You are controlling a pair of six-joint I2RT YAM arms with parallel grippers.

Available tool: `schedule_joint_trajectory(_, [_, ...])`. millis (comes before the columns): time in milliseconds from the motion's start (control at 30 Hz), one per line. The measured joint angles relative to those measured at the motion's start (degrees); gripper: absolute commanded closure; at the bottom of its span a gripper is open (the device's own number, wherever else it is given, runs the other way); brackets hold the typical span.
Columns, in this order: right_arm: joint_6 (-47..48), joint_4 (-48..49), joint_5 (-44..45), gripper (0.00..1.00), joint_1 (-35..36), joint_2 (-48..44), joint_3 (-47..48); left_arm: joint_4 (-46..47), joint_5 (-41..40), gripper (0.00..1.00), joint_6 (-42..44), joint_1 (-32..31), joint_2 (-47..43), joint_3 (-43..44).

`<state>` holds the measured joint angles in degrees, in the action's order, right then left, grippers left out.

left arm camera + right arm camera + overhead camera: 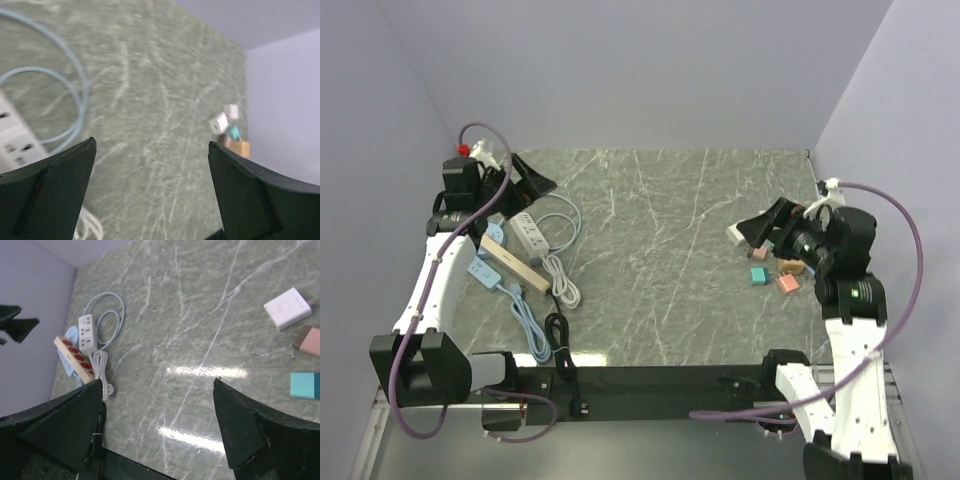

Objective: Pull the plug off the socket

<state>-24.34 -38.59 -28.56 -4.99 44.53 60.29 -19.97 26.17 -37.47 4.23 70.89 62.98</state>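
- The left gripper (pixel 538 184) hangs over the 10 o'clock corner of the table (pixel 660 270). Its claw is released: in the wrist view the dark fingers (pixel 55 192) stand wide apart with only bare tabletop between them.
- At 6 o'clock from that gripper lies the white power strip (pixel 528 236), with its pale blue cable (pixel 564 214) looped at the strip's 2 o'clock.
- Just beside it, at 7 o'clock, the wooden strip (pixel 517 266) with red sockets lies slanted. A light blue strip (pixel 483 271) sits at its 9 o'clock.
- The white cord (pixel 561 283) is bunched at the wooden strip's 4 o'clock end. Whether its plug sits in a socket is too small to tell.
- A black cable (pixel 558 338) runs toward 6 o'clock, to the near edge.
- The right gripper (pixel 758 230) hovers at the table's 3 o'clock, well apart from the strips. Its claw is also released, holding nothing.
- Near it lie a white adapter (pixel 286 308), a pink block (pixel 307 341) and a teal block (pixel 303 385).
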Motion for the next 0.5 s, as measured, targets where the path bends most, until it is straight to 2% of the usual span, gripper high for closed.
schedule_joint_trajectory(300, [-0.2,-3.8,0.2,0.02,0.6,-14.8,0.2,5.4,8.8,0.01,-0.8,-6.1,1.4,8.9])
schedule_joint_trajectory(500, [-0.5,-6.8,0.7,0.02,0.6,-18.7,1.6,9.6,14.6,0.01,-2.9,-7.0,1.5,10.4])
